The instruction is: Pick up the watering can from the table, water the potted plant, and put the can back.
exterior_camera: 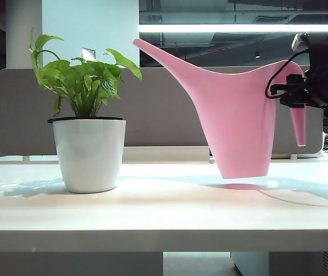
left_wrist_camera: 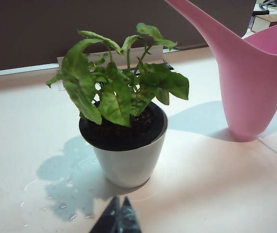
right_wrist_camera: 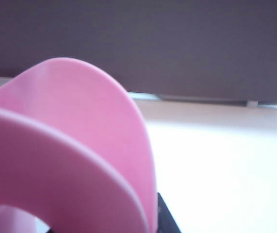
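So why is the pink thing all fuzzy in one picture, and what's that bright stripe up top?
Right wrist view: the smooth pink plastic watering can sits too close to the lens, so it blurs. Exterior view: the stripe is a glaring ceiling light. Left wrist view: the leafy plant in its round white pot casts a shadow on the pale table.

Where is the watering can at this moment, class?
In the exterior view the watering can hangs just above the table on the right side, held at its handle by the right gripper, its spout pointing toward the potted plant on the left.
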`<state>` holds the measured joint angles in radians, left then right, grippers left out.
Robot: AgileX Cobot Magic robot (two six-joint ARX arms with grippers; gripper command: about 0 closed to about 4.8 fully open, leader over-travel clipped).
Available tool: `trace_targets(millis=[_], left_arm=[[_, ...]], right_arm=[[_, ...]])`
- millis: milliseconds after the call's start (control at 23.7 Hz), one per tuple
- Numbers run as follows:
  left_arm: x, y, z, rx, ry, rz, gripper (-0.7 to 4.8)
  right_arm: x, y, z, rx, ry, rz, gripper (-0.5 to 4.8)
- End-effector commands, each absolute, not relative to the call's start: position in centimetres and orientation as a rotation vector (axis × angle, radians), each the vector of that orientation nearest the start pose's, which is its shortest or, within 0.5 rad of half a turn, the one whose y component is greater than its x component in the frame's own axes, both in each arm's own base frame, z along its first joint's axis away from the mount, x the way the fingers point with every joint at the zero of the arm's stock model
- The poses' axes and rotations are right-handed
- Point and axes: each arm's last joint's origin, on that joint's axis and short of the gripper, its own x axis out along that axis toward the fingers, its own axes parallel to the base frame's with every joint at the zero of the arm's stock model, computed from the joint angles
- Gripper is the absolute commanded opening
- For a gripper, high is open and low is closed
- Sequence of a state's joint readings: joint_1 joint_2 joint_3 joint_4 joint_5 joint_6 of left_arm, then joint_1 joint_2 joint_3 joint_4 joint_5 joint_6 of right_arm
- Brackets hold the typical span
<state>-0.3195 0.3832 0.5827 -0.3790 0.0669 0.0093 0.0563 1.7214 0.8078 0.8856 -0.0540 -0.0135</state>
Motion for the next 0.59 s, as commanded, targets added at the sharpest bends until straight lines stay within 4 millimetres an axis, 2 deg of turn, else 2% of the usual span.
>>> trace_targets(millis=[42,590], left_arm=[[9.4,-3.3,29.2,0.032,0.168,-0.388,-0.05],[9.7,-3.4,27.9,0.037,0.210,-0.387,-0.05]], right_arm=[[35.5,2.2,22.1,0.027,-0.146,0.115,-0.01],[36.7,2.3,18.6,0.024,-0.144,0.145,-0.01]])
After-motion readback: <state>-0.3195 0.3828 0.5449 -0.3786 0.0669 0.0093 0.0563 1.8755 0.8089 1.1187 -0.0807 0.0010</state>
